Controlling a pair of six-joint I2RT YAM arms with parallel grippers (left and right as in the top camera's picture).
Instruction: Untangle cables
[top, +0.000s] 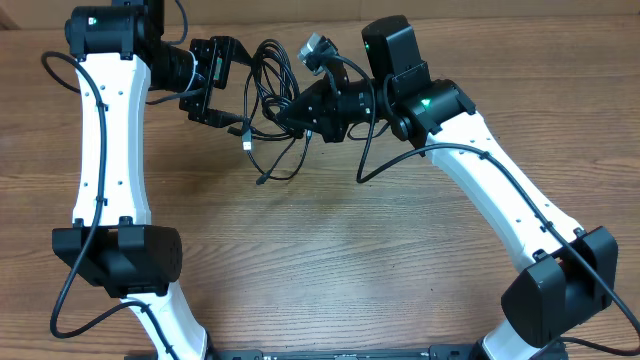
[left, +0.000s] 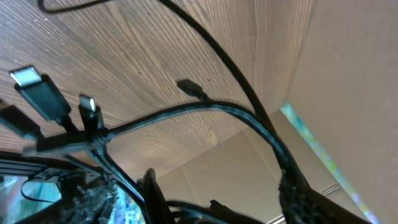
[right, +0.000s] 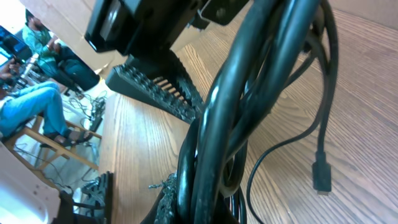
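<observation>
I'm at the pull-apart step. The right fingers (top: 298, 110) are clamped fully shut on the cables (top: 265, 95) and hold the bundle clear of the bench (top: 350, 250) at its far edge. The left fingers (top: 232, 92) stand wide apart just beside it. Cords cross their gap in the left wrist view, but I can't see them pinching anything.

Next, I judge that I need to pick one cord on the left side, close on it alone, and draw it away from the right arm's grip without tightening the rest.

The cables are thin, black and glossy. They are packed into a thick twisted rope where they are held and fan into loose loops between the two arms. A flat metal-tipped plug (left: 37, 93) sticks out near the left fingers, and a small plug (right: 321, 177) dangles on a free tail over the wood.
</observation>
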